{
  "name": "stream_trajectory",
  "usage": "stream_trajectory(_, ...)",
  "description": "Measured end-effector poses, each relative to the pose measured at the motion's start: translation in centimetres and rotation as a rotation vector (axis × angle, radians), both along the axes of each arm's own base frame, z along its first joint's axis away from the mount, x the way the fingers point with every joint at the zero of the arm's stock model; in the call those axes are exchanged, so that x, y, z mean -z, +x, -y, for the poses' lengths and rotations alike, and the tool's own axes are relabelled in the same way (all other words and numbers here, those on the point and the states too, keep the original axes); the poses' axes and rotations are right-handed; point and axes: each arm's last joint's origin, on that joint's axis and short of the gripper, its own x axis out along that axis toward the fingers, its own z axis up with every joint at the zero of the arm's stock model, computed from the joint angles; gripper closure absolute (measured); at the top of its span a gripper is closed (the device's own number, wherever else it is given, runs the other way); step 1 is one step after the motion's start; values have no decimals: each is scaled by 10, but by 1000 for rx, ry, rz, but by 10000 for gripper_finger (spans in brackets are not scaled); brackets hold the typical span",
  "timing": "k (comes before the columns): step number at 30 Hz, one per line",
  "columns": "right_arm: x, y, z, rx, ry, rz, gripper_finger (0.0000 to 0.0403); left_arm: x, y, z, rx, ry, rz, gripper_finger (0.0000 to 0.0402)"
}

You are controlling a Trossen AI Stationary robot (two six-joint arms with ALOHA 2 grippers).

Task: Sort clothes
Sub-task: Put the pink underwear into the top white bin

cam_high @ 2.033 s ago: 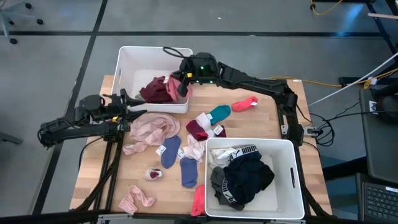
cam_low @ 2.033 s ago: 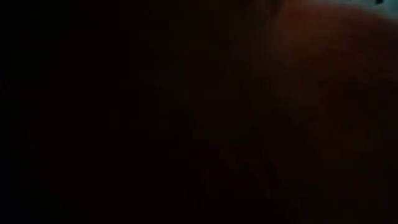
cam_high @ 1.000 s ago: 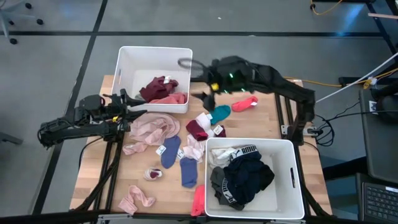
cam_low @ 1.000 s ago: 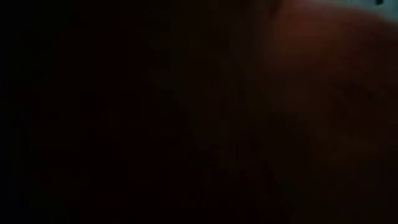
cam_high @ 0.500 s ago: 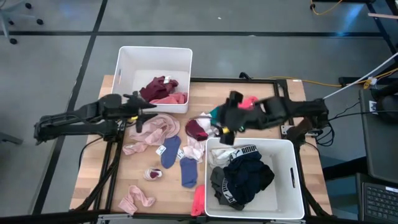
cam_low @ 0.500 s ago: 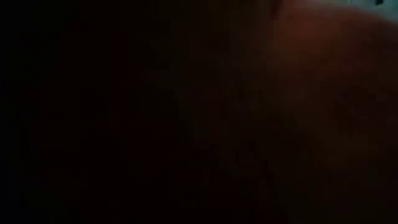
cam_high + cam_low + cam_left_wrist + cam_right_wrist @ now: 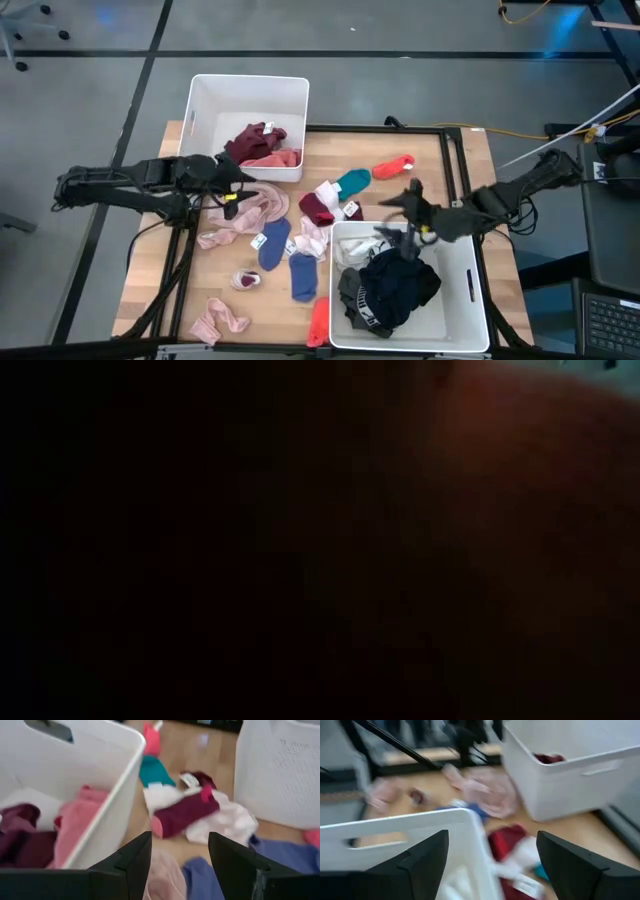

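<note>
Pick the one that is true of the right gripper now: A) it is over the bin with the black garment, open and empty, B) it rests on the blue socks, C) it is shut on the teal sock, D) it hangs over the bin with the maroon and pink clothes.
A: in the high view the right gripper is over the near-right bin holding the black garment, and its wrist view shows the fingers spread with nothing between them.

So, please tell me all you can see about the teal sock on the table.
The teal sock is small and of soft knit, lying flat on the bare wood between the two white bins. A white tag shows at one end in the left wrist view. The red-pink sock lies just beside it, and the maroon piece is close by. Neither gripper touches it.
</note>
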Motion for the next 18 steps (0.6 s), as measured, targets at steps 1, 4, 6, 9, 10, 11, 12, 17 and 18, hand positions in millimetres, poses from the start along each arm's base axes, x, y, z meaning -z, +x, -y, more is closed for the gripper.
stream_trajectory(1,9,-3,-3,-17,17,43,100,-1,0,2,-1,-20,-23,215)
stream_trajectory(4,33,-9,-14,-76,47,147,100,1,1,9,-6,-90,-97,215)
stream_trajectory(6,45,-12,-22,-116,55,193,100,7,2,13,-14,-129,-152,215)
stream_trajectory(9,52,-16,-32,-152,56,274,100,16,7,18,-52,-189,-222,215)
stream_trajectory(10,55,-17,-34,-154,50,292,100,19,9,19,-68,-206,-244,215)
stream_trajectory(11,58,-17,-36,-160,33,299,100,22,11,20,-86,-222,-268,215)
stream_trajectory(12,60,-17,-38,-160,10,302,100,25,14,20,-103,-233,-289,215)
stream_trajectory(17,65,-15,-42,-163,-23,296,100,39,30,22,-207,-276,-356,215)
stream_trajectory(18,66,-14,-42,-164,-28,291,100,43,33,22,-225,-279,-373,215)
